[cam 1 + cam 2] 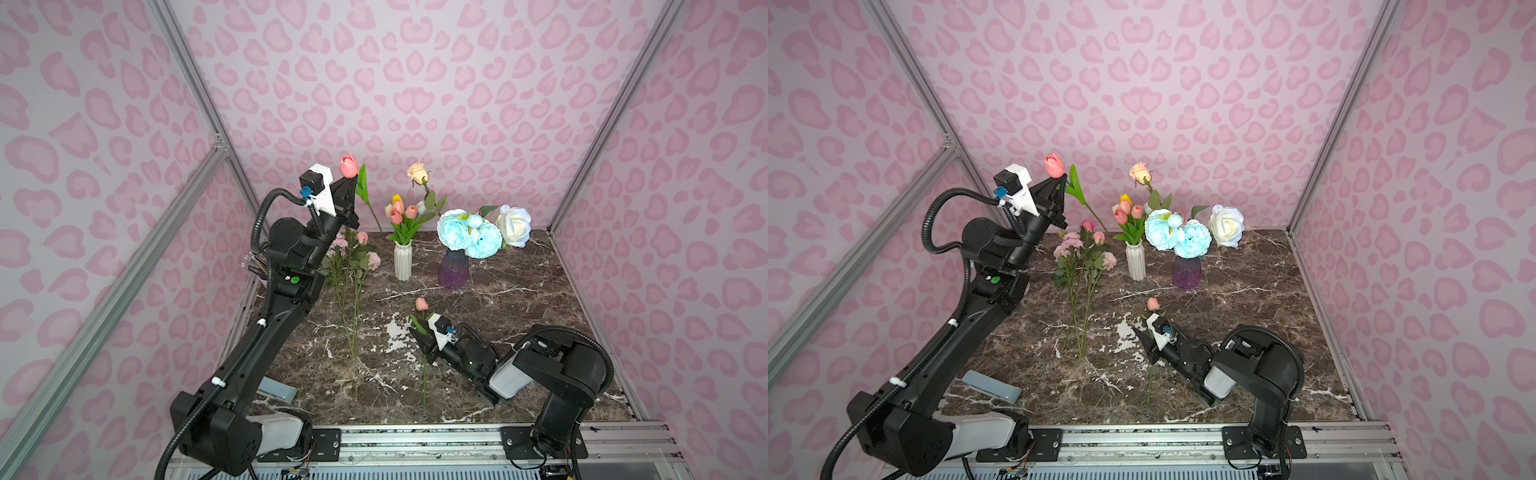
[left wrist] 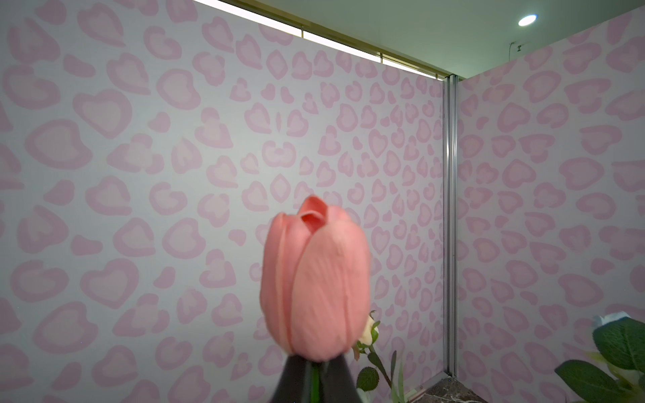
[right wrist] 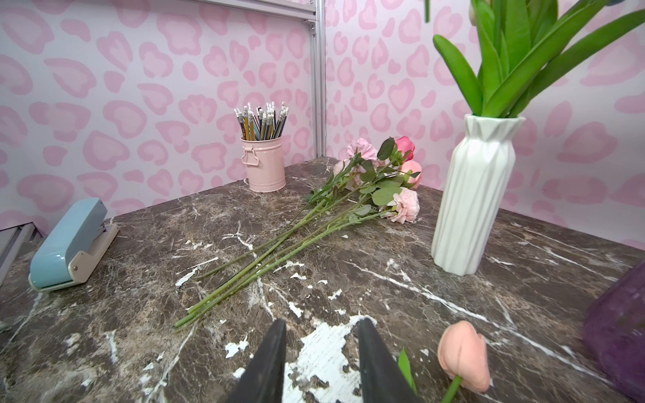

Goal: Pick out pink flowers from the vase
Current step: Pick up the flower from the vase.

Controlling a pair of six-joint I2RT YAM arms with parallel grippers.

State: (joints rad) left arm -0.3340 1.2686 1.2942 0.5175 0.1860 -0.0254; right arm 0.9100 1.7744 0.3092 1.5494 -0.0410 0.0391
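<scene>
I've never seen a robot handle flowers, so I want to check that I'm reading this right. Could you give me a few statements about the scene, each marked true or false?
1. The left arm's jaws hold a pink tulip up in the air. True.
2. The white vase is empty. False: tulips stand in it.
3. A bunch of pink flowers lies on the table. True.
4. The blue flowers stand in the white vase. False: they stand in the purple vase.
5. The right arm's jaws grip a tulip. False: they stand open and empty, beside a lying tulip on the table.
</scene>
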